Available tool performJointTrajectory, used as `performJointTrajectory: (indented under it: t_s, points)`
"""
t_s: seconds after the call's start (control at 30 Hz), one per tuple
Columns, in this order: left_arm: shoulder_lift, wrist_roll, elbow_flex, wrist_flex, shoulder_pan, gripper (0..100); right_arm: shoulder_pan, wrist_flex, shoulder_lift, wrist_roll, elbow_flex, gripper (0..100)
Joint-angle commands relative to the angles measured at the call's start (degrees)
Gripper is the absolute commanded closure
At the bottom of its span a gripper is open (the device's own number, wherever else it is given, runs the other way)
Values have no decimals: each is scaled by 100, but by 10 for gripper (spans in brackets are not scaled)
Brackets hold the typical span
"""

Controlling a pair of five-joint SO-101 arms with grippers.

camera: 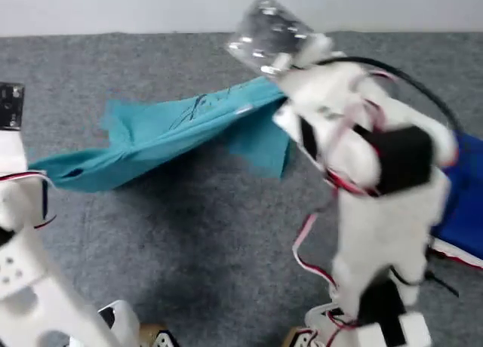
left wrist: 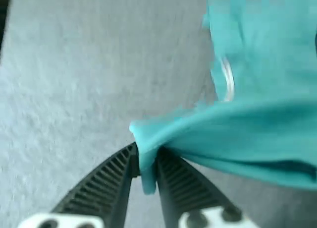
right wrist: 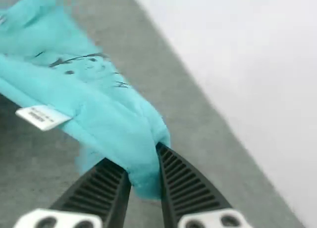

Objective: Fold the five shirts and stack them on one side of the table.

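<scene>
Fingers (left wrist: 119, 176) of the left gripper (left wrist: 144, 161) pinched one end of the teal shirt (camera: 173, 132); the right gripper (right wrist: 143, 171) pinched the other end — the shirt hung stretched between them over the grey table (camera: 189, 241); a blue shirt (camera: 464, 204) lay on the table, apart from it.

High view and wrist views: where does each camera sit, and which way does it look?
High view: above the table, looking down; left arm, right arm and teal shirt show.
Left wrist view: on the left arm, facing along the left claw, shut on the shirt.
Right wrist view: on the right arm, facing along the right claw, shut on the shirt.
Shared: all show the shirt.
</scene>
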Motion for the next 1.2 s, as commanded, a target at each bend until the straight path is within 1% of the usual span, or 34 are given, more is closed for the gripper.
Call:
performJointTrajectory:
  t_s: [0.0, 0.1, 0.23, 0.4, 0.5, 0.6, 0.87, 1.03, 1.17]
  points:
    - [-316, 721, -620, -264, 360, 986, 356, 75, -593, 176, -26, 988]
    - [-413, 1037, -1095, -651, 571, 986, 505, 84, -901, 185, 0, 988]
    - [-396, 1275, -1877, -1020, 853, 986, 716, 84, -1174, 193, 0, 988]
    - [-378, 1275, -2703, -1327, 1292, 986, 1042, 22, -1499, 193, 0, 988]
    - [-378, 1257, -3099, -1336, 1477, 986, 1174, 22, -1727, 202, -18, 988]
    - [-413, 923, -3380, -1310, 1574, 986, 1349, 40, -1938, 202, -18, 988]
    - [-404, 141, -4374, -1327, 1538, 986, 1912, 136, -2343, 193, 9, 988]
    - [-404, -264, -4901, -1319, 1538, 986, 1947, 215, -2580, 202, 9, 988]
    - [-413, -563, -4998, -1222, 1538, 986, 1947, 224, -2642, 202, 281, 988]
